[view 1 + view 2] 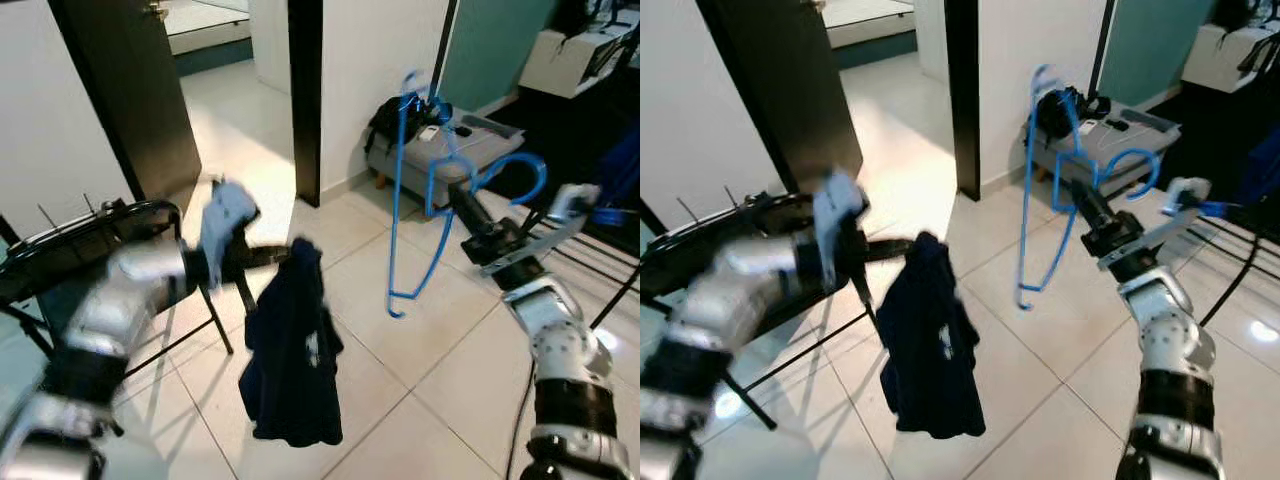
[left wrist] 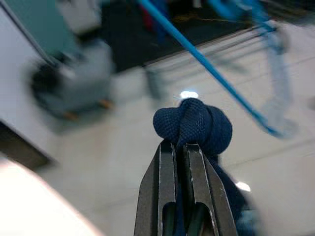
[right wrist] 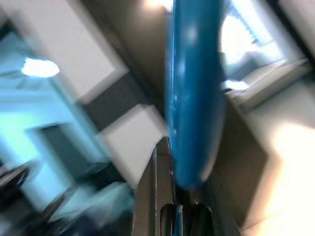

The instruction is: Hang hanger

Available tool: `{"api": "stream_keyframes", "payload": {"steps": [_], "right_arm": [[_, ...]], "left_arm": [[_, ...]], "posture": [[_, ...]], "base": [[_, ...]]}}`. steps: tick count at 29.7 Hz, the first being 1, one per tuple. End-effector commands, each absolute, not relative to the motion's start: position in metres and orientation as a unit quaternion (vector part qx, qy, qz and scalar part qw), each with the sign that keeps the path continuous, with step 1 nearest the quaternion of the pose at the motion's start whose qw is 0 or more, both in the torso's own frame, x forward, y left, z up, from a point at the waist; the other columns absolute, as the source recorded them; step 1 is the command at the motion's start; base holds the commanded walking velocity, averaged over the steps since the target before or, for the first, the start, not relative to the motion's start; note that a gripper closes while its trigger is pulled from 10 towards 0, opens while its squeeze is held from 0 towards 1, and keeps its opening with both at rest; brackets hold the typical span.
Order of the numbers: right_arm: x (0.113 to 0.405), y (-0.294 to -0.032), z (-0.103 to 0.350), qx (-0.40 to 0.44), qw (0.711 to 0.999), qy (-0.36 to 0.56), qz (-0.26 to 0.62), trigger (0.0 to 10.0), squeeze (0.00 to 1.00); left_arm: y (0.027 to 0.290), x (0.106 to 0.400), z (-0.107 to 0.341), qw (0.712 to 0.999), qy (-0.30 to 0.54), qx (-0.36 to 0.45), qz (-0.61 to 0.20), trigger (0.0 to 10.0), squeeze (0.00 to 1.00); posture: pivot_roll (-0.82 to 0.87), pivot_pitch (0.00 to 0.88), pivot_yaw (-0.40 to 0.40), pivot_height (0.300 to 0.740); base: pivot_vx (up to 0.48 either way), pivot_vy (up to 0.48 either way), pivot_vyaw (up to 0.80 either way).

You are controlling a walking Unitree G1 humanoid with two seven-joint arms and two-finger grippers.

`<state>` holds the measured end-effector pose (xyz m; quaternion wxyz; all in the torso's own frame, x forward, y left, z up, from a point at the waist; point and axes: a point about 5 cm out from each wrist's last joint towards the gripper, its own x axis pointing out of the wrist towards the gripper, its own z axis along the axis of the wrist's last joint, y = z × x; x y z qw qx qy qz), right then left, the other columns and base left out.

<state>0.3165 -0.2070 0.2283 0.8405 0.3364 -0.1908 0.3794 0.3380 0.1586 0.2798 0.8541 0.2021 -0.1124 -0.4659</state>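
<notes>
My left gripper (image 2: pixel 179 147) is clamped on a navy garment (image 1: pixel 292 350) hanging beneath it; my right gripper (image 1: pixel 1078 192) pinches the blue hanger (image 1: pixel 420 190), seemingly near its hook.

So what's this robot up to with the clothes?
The robot is holding two things up in front of it. Its left gripper is shut on a bunched corner of a dark blue garment, which hangs above the tiled floor. Its right gripper holds a blue hanger up beside it. The garment is not on the hanger yet.
</notes>
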Motion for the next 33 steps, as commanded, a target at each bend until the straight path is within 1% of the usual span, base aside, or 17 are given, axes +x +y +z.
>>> {"api": "stream_keyframes", "payload": {"steps": [1, 4, 5, 7, 9, 10, 14, 18, 20, 21, 22, 23, 24, 26, 27, 29, 33], "right_arm": [[0.304, -0.191, 0.247, 0.32, 0.799, -0.218, 0.459, 10.0, 0.0], [0.292, -0.18, 0.252, 0.289, 0.775, -0.227, 0.514, 10.0, 0.0], [0.292, -0.18, 0.252, 0.289, 0.775, -0.227, 0.514, 10.0, 0.0], [0.283, -0.176, 0.253, 0.276, 0.755, -0.234, 0.547, 10.0, 0.0], [0.283, -0.176, 0.253, 0.276, 0.755, -0.234, 0.547, 10.0, 0.0], [0.275, -0.175, 0.257, 0.27, 0.739, -0.241, 0.568, 10.0, 0.0], [0.27, -0.179, 0.274, 0.259, 0.728, -0.283, 0.568, 10.0, 0.0], [0.269, -0.181, 0.288, 0.249, 0.725, -0.31, 0.563, 10.0, 0.0], [0.27, -0.18, 0.295, 0.241, 0.729, -0.322, 0.554, 10.0, 0.0], [0.273, -0.178, 0.301, 0.23, 0.738, -0.331, 0.541, 10.0, 0.0], [0.281, -0.175, 0.308, 0.203, 0.762, -0.343, 0.511, 10.0, 0.0], [0.284, -0.174, 0.31, 0.189, 0.772, -0.346, 0.498, 10.0, 0.0], [0.284, -0.174, 0.31, 0.189, 0.772, -0.346, 0.498, 10.0, 0.0], [0.289, -0.171, 0.313, 0.167, 0.788, -0.353, 0.476, 10.0, 0.0], [0.289, -0.171, 0.313, 0.167, 0.788, -0.353, 0.476, 10.0, 0.0], [0.292, -0.161, 0.31, 0.148, 0.8, -0.346, 0.467, 10.0, 0.0], [0.292, -0.148, 0.304, 0.154, 0.8, -0.337, 0.471, 10.0, 0.0]], "left_arm": [[0.164, 0.335, 0.3, 0.843, -0.145, 0.235, -0.462, 10.0, 0.0], [0.165, 0.333, 0.314, 0.831, -0.162, 0.265, -0.462, 10.0, 0.0], [0.165, 0.333, 0.314, 0.831, -0.162, 0.265, -0.462, 10.0, 0.0], [0.167, 0.332, 0.326, 0.826, -0.176, 0.274, -0.46, 10.0, 0.0], [0.167, 0.332, 0.326, 0.826, -0.176, 0.274, -0.46, 10.0, 0.0], [0.168, 0.33, 0.336, 0.823, -0.187, 0.28, -0.458, 10.0, 0.0], [0.166, 0.322, 0.348, 0.809, -0.203, 0.29, -0.469, 10.0, 0.0], [0.165, 0.318, 0.355, 0.801, -0.213, 0.289, -0.479, 10.0, 0.0], [0.164, 0.316, 0.358, 0.796, -0.217, 0.288, -0.487, 10.0, 0.0], [0.163, 0.314, 0.361, 0.79, -0.221, 0.287, -0.495, 10.0, 0.0], [0.162, 0.31, 0.365, 0.78, -0.228, 0.284, -0.508, 10.0, 0.0], [0.161, 0.309, 0.367, 0.777, -0.231, 0.281, -0.514, 10.0, 0.0], [0.161, 0.309, 0.367, 0.777, -0.231, 0.281, -0.514, 10.0, 0.0], [0.159, 0.305, 0.373, 0.771, -0.239, 0.269, -0.526, 10.0, 0.0], [0.159, 0.305, 0.373, 0.771, -0.239, 0.269, -0.526, 10.0, 0.0], [0.156, 0.3, 0.382, 0.763, -0.25, 0.249, -0.541, 10.0, 0.0], [0.153, 0.295, 0.391, 0.756, -0.263, 0.227, -0.556, 10.0, 0.0]], "posture": [[-0.04, 0.034, 0.064, 0.74], [-0.04, 0.03, 0.063, 0.74], [-0.04, 0.03, 0.063, 0.74], [-0.03, 0.023, 0.065, 0.74], [-0.03, 0.023, 0.065, 0.74], [-0.02, 0.022, 0.069, 0.74], [-0.02, 0.022, 0.068, 0.74], [-0.02, 0.021, 0.065, 0.74], [-0.02, 0.021, 0.066, 0.74], [-0.01, 0.021, 0.066, 0.74], [-0.01, 0.021, 0.066, 0.74], [-0.01, 0.021, 0.066, 0.74], [-0.01, 0.021, 0.066, 0.74], [-0.01, 0.021, 0.066, 0.74], [-0.01, 0.021, 0.066, 0.74], [-0.01, 0.021, 0.067, 0.74], [-0.01, 0.022, 0.069, 0.74]], "base": [[0.0, 0.0, 0.0], [0.0, 0.0, 0.0], [0.0, 0.0, 0.0], [0.0, 0.0, 0.0], [0.0, 0.0, 0.0], [0.0, 0.0, 0.0], [0.0, 0.0, 0.0], [0.0, 0.0, 0.0], [0.0, 0.0, 0.0], [0.0, 0.0, 0.0], [0.0, 0.0, 0.0], [0.0, 0.0, 0.0], [0.0, 0.0, 0.0], [0.0, 0.0, 0.0], [0.0, 0.0, 0.0], [0.0, 0.0, 0.0], [0.0, 0.0, 0.0]]}}
